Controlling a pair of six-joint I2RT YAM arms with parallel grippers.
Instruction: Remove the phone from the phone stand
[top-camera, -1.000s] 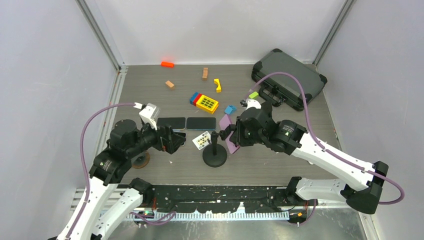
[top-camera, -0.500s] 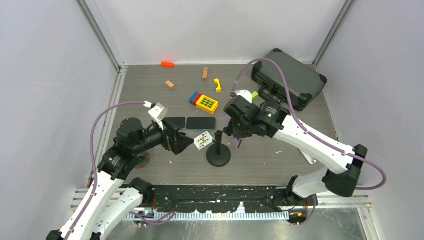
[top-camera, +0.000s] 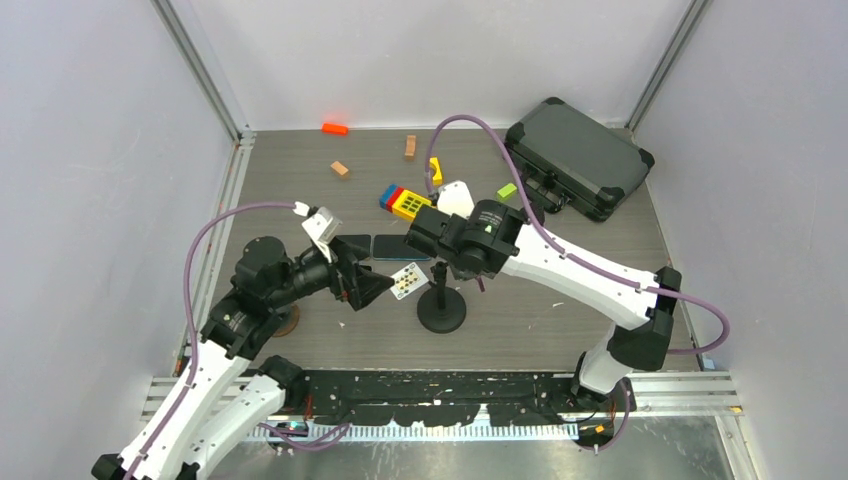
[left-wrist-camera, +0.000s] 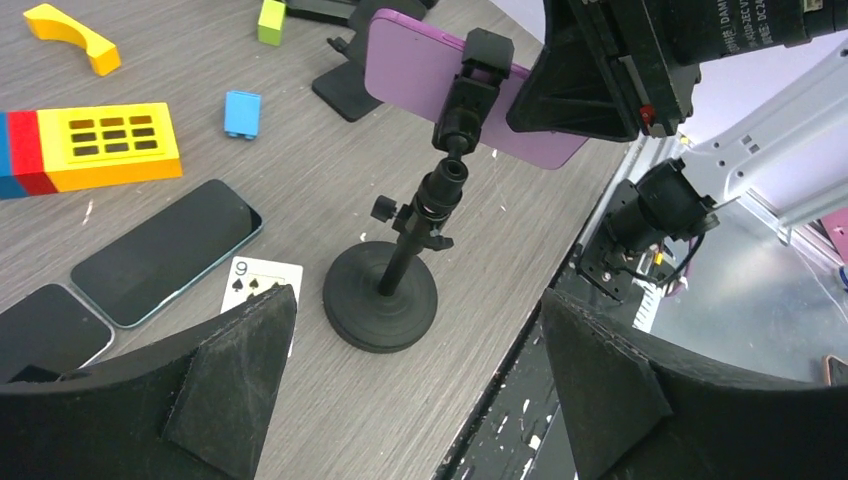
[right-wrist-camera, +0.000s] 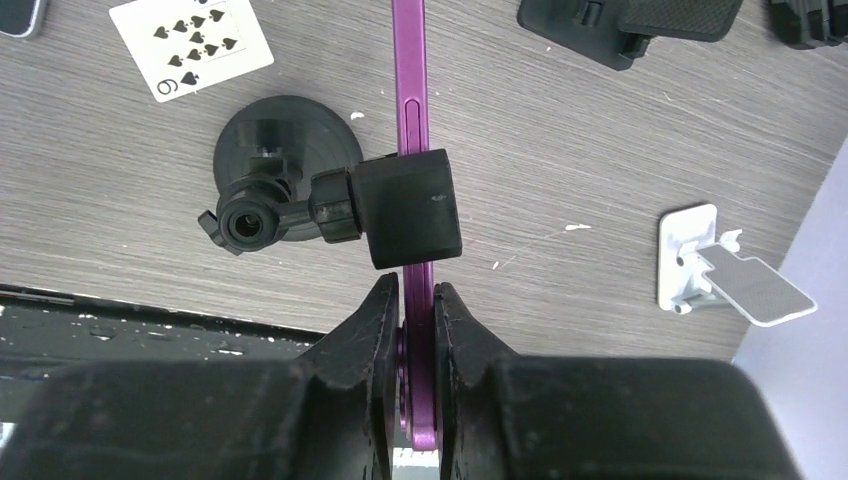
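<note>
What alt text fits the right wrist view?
Seen from above, the right gripper pinches the edge of a purple phone that sits in the black clamp of a phone stand. A nine of spades card lies on the grey table beyond the stand's base.

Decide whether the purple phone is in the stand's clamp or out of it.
In. The purple phone runs through the stand's black clamp, while the right gripper pinches its edge.
</note>
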